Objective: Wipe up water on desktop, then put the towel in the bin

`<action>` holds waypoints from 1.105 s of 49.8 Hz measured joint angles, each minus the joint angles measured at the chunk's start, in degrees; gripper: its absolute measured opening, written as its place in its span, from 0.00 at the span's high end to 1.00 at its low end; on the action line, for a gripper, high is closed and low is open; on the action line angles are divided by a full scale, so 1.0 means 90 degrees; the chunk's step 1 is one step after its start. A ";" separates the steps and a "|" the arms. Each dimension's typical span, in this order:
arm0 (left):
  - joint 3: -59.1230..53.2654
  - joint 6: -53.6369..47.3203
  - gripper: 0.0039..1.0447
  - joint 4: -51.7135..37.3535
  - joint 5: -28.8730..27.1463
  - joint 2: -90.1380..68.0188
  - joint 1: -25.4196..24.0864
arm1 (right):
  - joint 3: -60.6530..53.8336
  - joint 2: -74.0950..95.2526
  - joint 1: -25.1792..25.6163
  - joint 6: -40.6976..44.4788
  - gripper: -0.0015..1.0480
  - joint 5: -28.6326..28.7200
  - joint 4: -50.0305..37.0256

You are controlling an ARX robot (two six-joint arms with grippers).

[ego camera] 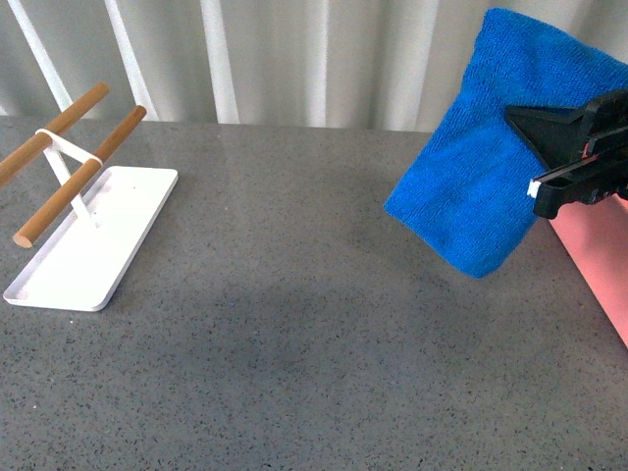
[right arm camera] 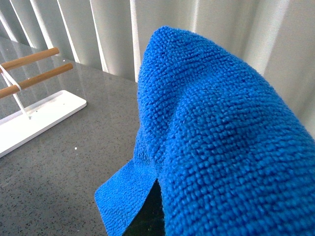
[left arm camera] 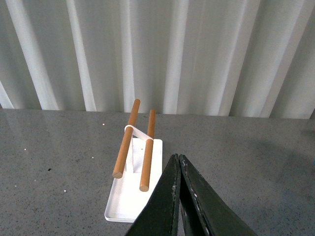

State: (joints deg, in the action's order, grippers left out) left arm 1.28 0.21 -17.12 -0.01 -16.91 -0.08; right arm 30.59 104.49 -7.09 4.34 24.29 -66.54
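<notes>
Towel (ego camera: 481,167) pinched tight in R gripper (ego camera: 530,147), held above desktop (ego camera: 294,343), beside bin (ego camera: 594,265), L gripper (left arm camera: 178,160) closed, empty

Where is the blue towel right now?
Front view, right side: the towel hangs above the desktop, pinched in the right claw, just beside the pink bin.

The bin (ego camera: 601,257) is mostly cut off at the edge, partly behind the towel (ego camera: 491,147).
</notes>
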 joint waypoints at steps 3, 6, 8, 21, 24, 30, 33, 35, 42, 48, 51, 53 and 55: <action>0.0000 0.0000 0.97 0.0172 0.0002 0.0175 0.0000 | 0.0000 0.0005 -0.0010 0.0005 0.96 -0.0002 0.0000; 0.0000 0.0000 0.97 0.0296 0.0002 0.0296 0.0000 | 0.0000 0.0010 -0.0015 0.0012 0.96 -0.0019 0.0000; 0.0000 0.0000 0.97 0.0372 0.0000 0.0372 0.0000 | 0.0000 0.0010 -0.0015 0.0015 0.96 -0.0022 0.0000; 0.0000 0.0000 0.97 0.0743 0.0002 0.0741 0.0000 | 0.0000 0.0022 -0.0019 0.0015 0.96 -0.0051 0.0000; 0.0000 0.0000 0.97 0.1173 -0.0005 0.1090 0.0000 | 0.0000 0.0027 -0.0024 0.0015 0.96 -0.0058 0.0000; 0.0000 0.0000 0.97 0.1863 0.0000 0.1766 0.0000 | 0.0000 0.0049 -0.0046 0.0015 0.96 -0.0070 0.0000; 0.0000 0.0000 0.97 0.1865 0.0002 0.1855 0.0000 | 0.0000 0.0073 -0.0051 0.0015 0.96 -0.0073 0.0000; 0.0000 0.0000 0.97 0.1877 0.0000 0.1853 0.0000 | 0.0000 0.0073 -0.0058 0.0015 0.96 -0.0073 0.0000; 0.0000 0.0007 0.96 0.1889 0.0002 0.1853 0.0000 | 0.0000 0.0102 -0.0075 0.0015 0.96 -0.0075 0.0000; 0.0000 0.0005 0.74 0.1889 0.0002 0.1853 0.0000 | 0.0056 0.0104 -0.0160 -0.0012 0.96 -0.0199 0.0143; 0.0000 0.0002 0.60 0.1889 0.0002 0.1853 0.0000 | 0.0175 0.0107 -0.0279 -0.0051 0.96 -0.0355 0.0376; 0.0000 0.0005 0.51 0.1889 0.0002 0.1853 0.0000 | 0.0338 0.0117 -0.0386 -0.0087 0.96 -0.0469 0.0607; 0.0000 0.0002 0.43 0.1889 0.0002 0.1853 0.0000 | 0.0549 0.0165 -0.0512 -0.0126 0.96 -0.0585 0.0894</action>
State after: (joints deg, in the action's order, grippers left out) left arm 1.28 0.23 -0.12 0.01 -0.23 -0.08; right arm 35.53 105.97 -11.70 3.20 19.03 -58.50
